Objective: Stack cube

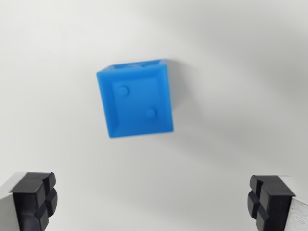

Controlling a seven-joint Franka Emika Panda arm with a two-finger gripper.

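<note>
The gripper is spread wide, with its jaws well apart and nothing between them. One black finger pad sits at the lower corner on the wrist view's left; the other black finger pad sits at the lower corner on the wrist view's right. Each pad is mounted on a grey metal finger body. Both pads lie below the blue cube, clear of it.

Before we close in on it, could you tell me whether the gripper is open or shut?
Open: the gripper has its two fingertips far apart, nothing between them.
</note>
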